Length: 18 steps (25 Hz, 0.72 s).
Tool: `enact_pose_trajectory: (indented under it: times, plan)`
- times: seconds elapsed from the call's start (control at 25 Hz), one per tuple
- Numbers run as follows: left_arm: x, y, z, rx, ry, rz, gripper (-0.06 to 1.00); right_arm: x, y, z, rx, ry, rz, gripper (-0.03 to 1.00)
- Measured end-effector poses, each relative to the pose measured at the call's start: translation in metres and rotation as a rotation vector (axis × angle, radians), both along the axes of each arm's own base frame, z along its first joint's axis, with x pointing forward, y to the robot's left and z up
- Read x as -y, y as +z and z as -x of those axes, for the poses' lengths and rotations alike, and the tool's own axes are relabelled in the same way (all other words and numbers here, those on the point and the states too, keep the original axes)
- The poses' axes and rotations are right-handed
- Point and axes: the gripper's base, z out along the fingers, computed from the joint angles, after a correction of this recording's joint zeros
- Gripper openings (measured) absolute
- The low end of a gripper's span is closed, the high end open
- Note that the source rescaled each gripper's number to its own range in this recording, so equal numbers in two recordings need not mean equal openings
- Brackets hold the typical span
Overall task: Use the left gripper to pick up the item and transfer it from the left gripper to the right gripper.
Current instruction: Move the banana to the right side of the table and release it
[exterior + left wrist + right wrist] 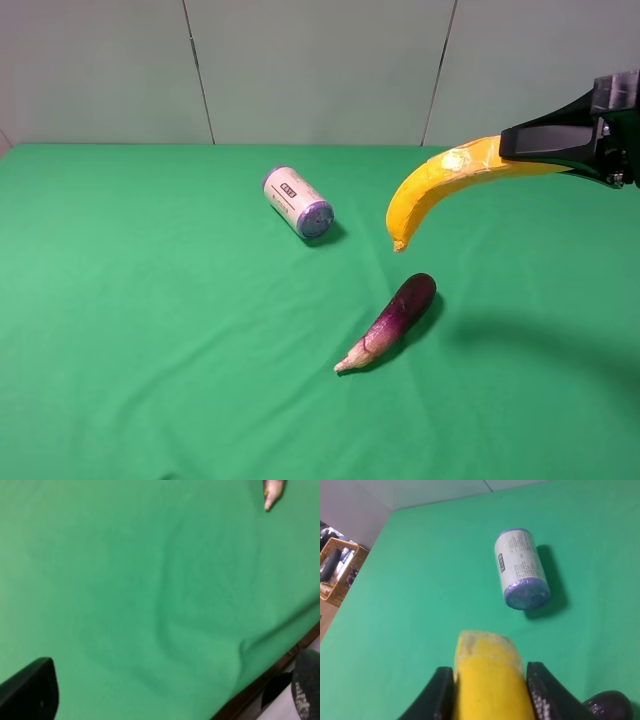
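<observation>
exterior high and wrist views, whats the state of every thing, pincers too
right pincer, shut on the banana
banana, held in the air
left pincer, open, empty
can, lying on its side
eggplant, lying flat on the green cloth

— What does the left pincer (175, 660) have beneath it?
— The green-clothed counter (125, 580), wrinkled. The two black fingers (30, 690) stand wide apart with nothing between them.
— Anything else?
— The pale tip of an eggplant (272, 492) at one o'clock, and the counter's brown edge at five.
</observation>
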Motion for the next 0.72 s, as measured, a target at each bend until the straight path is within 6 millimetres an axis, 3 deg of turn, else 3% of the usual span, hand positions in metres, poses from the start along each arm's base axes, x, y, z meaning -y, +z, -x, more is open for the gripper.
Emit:
enact_pose_trajectory:
  times: [0.2,0.48,0.72]
  plan:
    - [0.0065,-0.0013,0.0038,0.013,-0.118,-0.004,0.79,-0.0001,0.0,0.0001,0.0,0.001,0.0,0.01]
    - [0.0068,-0.0013,0.0041,0.021,-0.133,-0.014,0.78,-0.0001,0.0,0.0001,-0.005,-0.003,-0.005,0.01]
    - [0.0058,-0.0013,0.0033,0.021,0.064,-0.018,0.78,0.0001,-0.0011,0.0008,-0.009,0.006,0.01,0.01]
